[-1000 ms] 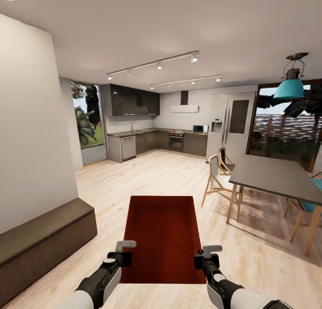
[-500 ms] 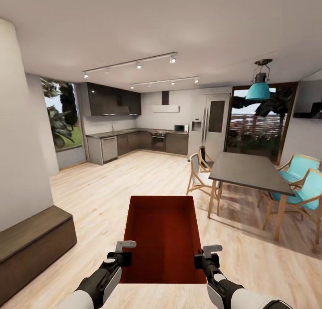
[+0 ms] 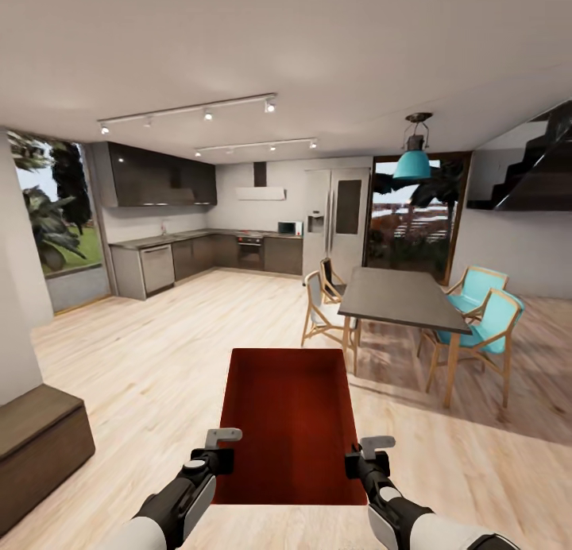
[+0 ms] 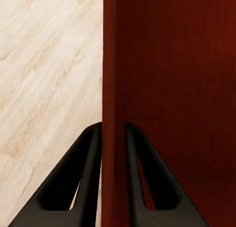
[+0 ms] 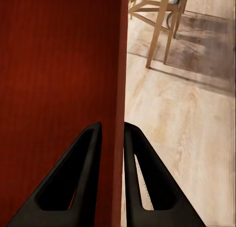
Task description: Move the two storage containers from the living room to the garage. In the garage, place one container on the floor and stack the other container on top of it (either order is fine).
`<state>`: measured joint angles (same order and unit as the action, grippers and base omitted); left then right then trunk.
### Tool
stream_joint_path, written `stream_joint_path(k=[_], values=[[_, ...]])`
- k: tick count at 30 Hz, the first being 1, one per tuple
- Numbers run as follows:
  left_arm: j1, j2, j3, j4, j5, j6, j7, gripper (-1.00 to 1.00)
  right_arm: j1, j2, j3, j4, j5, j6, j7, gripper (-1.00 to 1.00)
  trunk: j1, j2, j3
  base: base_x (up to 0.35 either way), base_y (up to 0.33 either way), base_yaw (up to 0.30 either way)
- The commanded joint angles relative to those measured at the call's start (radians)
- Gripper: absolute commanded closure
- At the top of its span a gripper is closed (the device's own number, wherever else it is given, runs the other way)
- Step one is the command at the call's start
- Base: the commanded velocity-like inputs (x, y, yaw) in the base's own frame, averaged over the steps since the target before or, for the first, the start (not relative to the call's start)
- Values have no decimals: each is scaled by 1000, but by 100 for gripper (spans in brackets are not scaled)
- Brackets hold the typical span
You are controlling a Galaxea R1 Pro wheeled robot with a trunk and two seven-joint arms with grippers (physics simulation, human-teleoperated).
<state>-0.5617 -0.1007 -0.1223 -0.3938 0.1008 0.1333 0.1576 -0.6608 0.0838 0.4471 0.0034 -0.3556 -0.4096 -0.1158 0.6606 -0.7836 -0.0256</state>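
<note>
Item: one orange-red bin (image 3: 287, 423), carried level between the two end effectors over the light wood floor (image 3: 159, 359) of an open kitchen-dining room; garage not in sight, so the carrying step appears to be in hand. Handling note: both clamps should hold even and the bin flat while the base steers wide of the dining table (image 3: 397, 296) and chairs (image 3: 485, 327) ahead of the right end effector. Pose: both arms reach forward, parallel and low, left end effector (image 3: 223, 448) clamped on the bin's left wall, right end effector (image 3: 367, 453) clamped on its right wall, one finger either side.
</note>
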Motion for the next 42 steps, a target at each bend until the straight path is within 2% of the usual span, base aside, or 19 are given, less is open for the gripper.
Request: stream_joint_path(k=[1,42], values=[[0,1,-6,0,2,7,16,100,-2,1,-22,0,-21,-6,-5,100,0,-1,-2,0,0,-282],[0,1,-5,-8,4,6,14,100,-2,1,-22,0,-20,-6,-5,100,0,-1,-2,0,0,-282]])
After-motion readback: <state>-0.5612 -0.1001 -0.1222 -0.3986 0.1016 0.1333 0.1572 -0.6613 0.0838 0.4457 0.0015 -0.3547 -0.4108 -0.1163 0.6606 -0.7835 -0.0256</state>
